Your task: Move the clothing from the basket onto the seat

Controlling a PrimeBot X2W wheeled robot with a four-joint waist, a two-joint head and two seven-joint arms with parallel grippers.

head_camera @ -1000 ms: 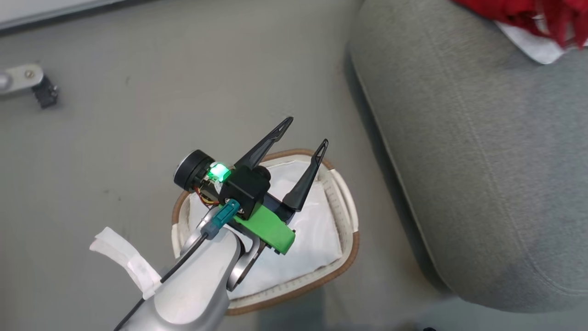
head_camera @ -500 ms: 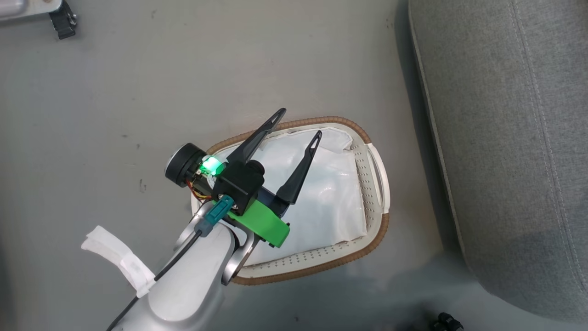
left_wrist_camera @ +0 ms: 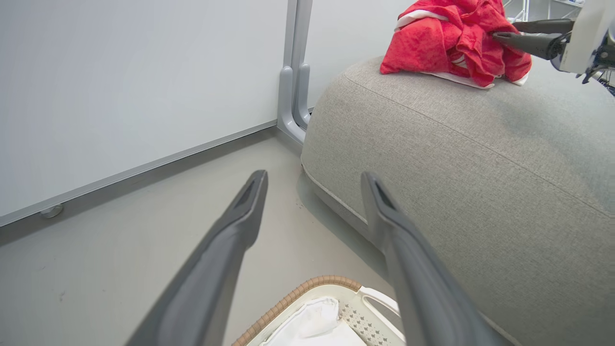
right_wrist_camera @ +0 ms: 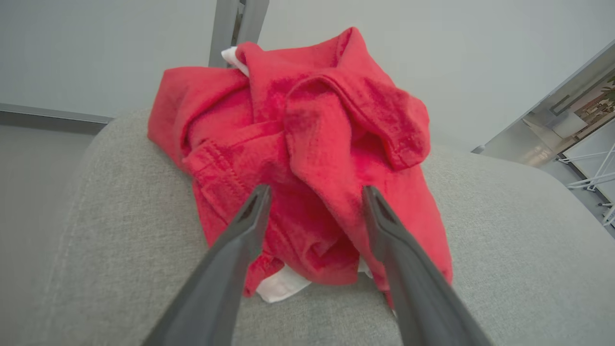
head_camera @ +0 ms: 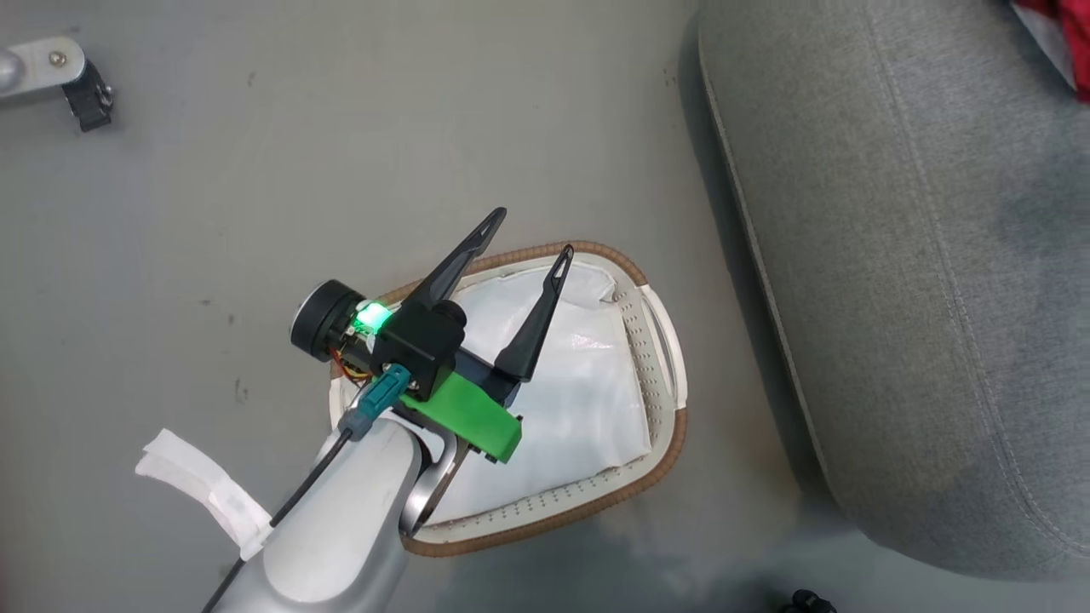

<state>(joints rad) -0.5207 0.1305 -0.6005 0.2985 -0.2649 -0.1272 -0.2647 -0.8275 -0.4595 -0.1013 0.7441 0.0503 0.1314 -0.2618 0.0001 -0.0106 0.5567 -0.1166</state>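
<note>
Clothing (right_wrist_camera: 307, 144): a crumpled red heap with white trim, lying on top of the seat (head_camera: 894, 255) near its rounded edge by the wall.
Basket (head_camera: 673, 443): stands on the floor (head_camera: 255, 170) just beside the seat's side edge, with the white liner (head_camera: 579, 400) spread inside.
Left hand (head_camera: 532, 232): released, its fingers spread wide, hanging over the basket's rim on the side away from the seat.
Right hand (right_wrist_camera: 316, 190): released, its fingers apart, their tips at the near side of the red heap above the seat's top.
</note>
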